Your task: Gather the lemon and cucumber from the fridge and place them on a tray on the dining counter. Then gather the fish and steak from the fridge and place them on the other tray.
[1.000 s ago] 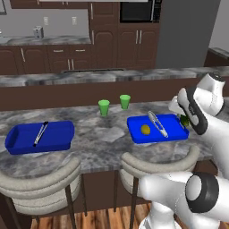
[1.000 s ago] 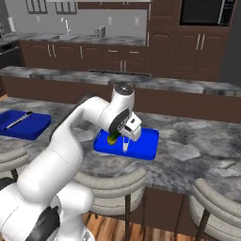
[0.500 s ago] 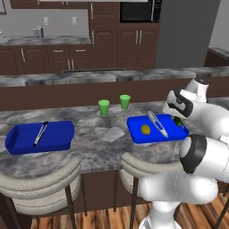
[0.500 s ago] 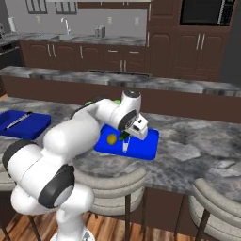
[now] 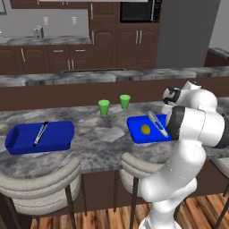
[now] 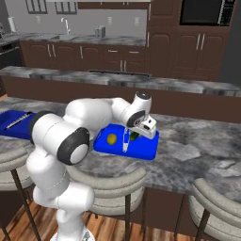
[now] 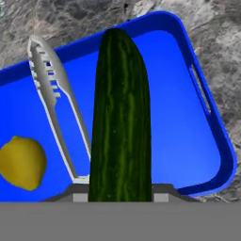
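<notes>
My gripper [image 7: 120,194] is shut on the cucumber [image 7: 121,117], a dark green oblong that points away from the hand. It hangs just above the right blue tray [image 7: 188,117] on the marbled dining counter [image 5: 98,138]. The lemon [image 7: 21,162] lies in that tray at its left end, and metal tongs [image 7: 56,99] lie between the lemon and the cucumber. From the right base view the gripper [image 6: 134,133] hovers over the tray's right end. The other blue tray [image 5: 27,143] sits further left on the counter and holds its own tongs [image 5: 40,133].
Two bright green cups [image 5: 103,107] [image 5: 125,101] stand on the counter behind and between the trays. Round stools [image 5: 42,181] line the counter's near side. A second counter [image 5: 89,76] and dark cabinets run behind, with the grey fridge [image 5: 188,36] at the back right.
The arm's elbow has swung round in front of the base. The hand has carried the cucumber a little further along the right tray. The lemon and tongs lie as before.
</notes>
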